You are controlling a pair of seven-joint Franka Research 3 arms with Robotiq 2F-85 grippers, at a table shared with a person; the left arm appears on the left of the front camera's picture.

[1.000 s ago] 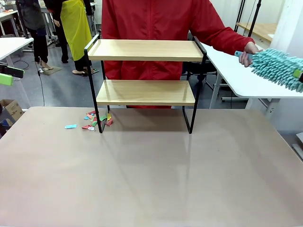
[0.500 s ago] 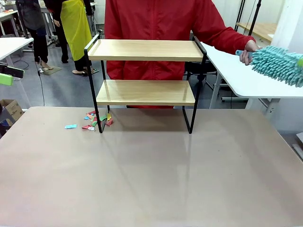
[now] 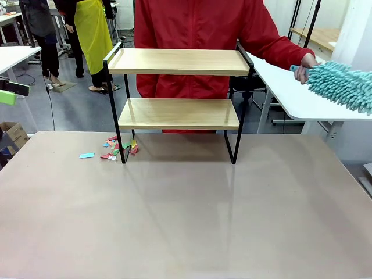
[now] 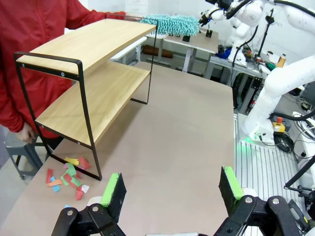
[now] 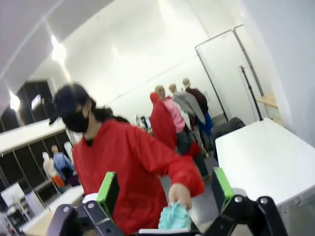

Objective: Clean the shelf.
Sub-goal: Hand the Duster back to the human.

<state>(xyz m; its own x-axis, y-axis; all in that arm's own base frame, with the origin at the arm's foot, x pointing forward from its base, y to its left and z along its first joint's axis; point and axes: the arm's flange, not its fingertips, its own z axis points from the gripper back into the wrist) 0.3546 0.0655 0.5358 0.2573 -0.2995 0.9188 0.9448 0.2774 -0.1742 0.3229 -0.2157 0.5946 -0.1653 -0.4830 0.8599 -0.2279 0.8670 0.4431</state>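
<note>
Shelf stands at the far middle of the brown table in the front view, its two light wooden boards bare and its black legs planted on the tabletop. Small coloured paper scraps lie on the table around its near left leg, with one blue scrap a little farther left. Behind the shelf stands a person in a red jacket, whose hand reaches out to the right over a white side table and grips the handle of a fluffy teal duster.

From the left wrist view, the left gripper hangs above the near part of the table with its green-padded fingers spread wide and nothing between them. The shelf is to the left here, seen from its end, with the scraps beside its nearest leg. The duster shows at the far top, and just right of it is the right gripper, apart from the duster; how its jaws stand is too small to tell here.

In the right wrist view, blurred, the right gripper has its jaws wide apart and empty. Between them, farther off, the person's hand holds the teal duster, with the white side table to the right.
</note>
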